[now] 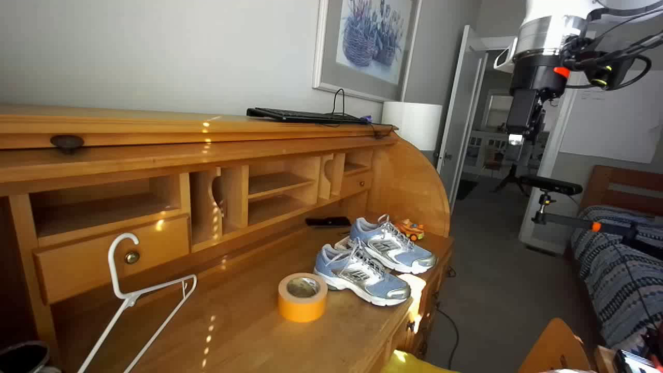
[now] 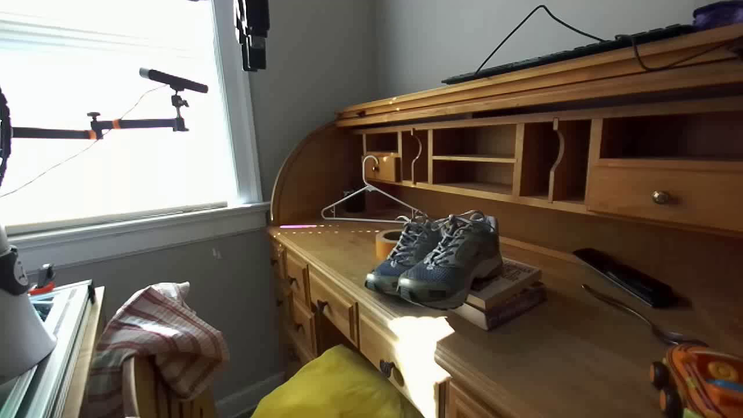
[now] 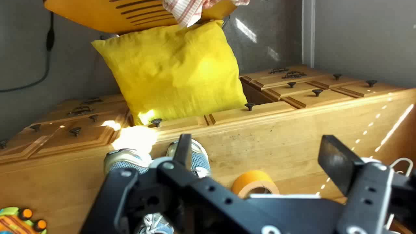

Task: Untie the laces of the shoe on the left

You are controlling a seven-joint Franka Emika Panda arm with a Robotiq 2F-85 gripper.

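Laces (image 2: 410, 237) on the left shoe (image 1: 360, 277), below mid-frame on the worktop (image 1: 248, 331) in both exterior views, look threaded and probably tied, though too small to be sure. My tool (image 3: 260, 156) gapes wide, holding nothing, well away; I judge all the untying remains.

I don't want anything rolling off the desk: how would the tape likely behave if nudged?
The tape would probably slide rather than roll, since it lies flat on the desk. Its thick-walled shape suggests it is fairly stiff. Nudged toward the closest shoe, it would likely bump it soon, as they sit close together.
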